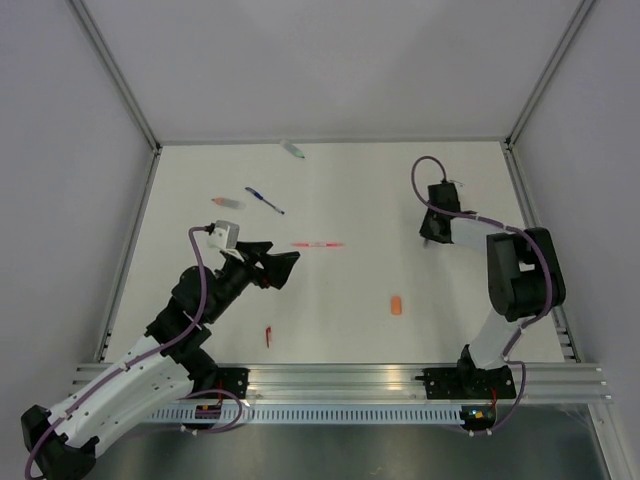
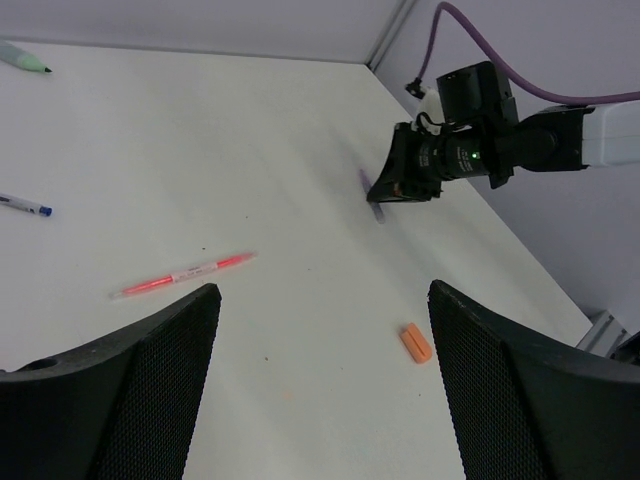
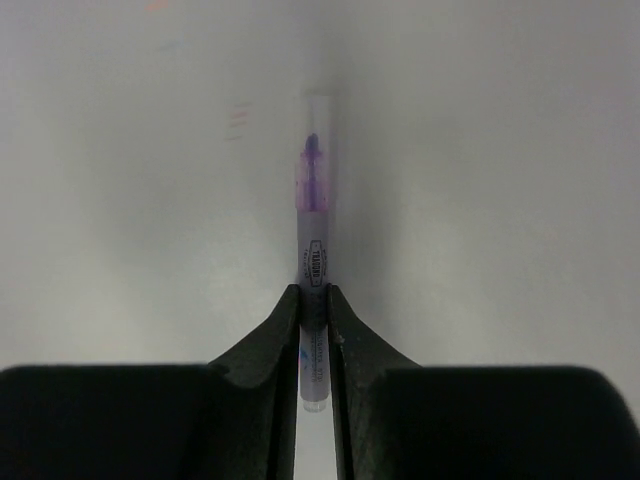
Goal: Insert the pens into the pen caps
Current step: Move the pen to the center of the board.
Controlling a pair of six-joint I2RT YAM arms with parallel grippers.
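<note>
Pinched near its back end, down at the far right of the white table: a clear purple-inked pen, right gripper clenched on it. Toward mid-table, a pink pen; nearer the bases, an orange cap. Just left of the pink pen, left gripper spread wide, holding nothing.

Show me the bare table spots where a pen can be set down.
Widest bare stretch: back centre, between the green pen, the pink pen and the right gripper gripping the purple pen. Also bare: the near strip between the red piece and the orange cap. Crowded: back left, around the blue pen, salmon piece and left gripper.
</note>
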